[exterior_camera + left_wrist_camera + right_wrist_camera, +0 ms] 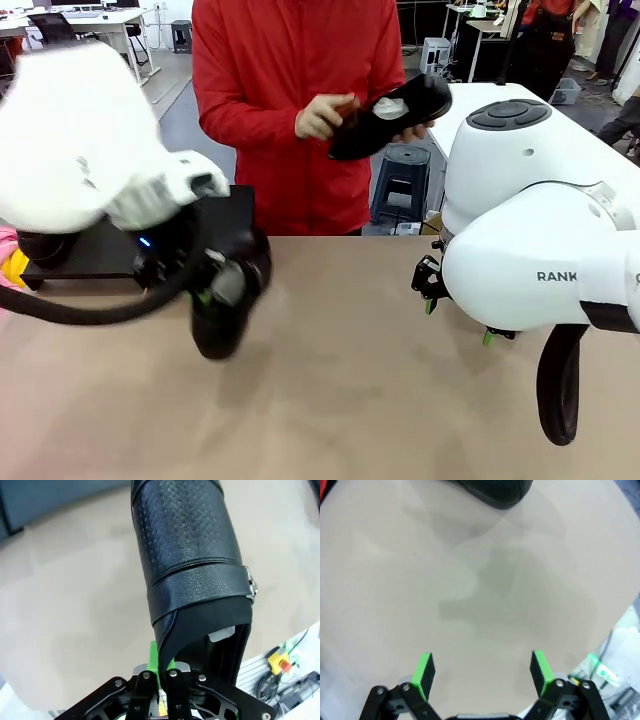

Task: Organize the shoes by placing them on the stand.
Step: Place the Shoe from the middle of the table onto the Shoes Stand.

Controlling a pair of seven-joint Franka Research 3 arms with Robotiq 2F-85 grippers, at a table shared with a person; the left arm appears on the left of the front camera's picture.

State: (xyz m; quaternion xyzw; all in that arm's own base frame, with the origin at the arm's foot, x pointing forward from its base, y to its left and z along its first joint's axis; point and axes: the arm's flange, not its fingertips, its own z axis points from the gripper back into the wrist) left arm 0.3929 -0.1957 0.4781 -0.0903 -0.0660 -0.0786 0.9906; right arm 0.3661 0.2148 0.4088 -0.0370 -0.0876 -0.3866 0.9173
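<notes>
On your smooth beige tabletop point(350, 400), at 9 o'clock, left end effector point(162, 672) clamps a perforated black shoe point(190, 555); right end effector point(482, 669) stands open.

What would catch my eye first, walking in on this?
Probably the black shoe clamped by its back rim in the left gripper, at the left of the table. Across it a person in red holds a second shoe; the right gripper hangs open at the right.

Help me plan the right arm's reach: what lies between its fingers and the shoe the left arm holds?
Nothing. In the right wrist view, bare table stretches from the open right fingers to the shoe at the top edge.
</notes>
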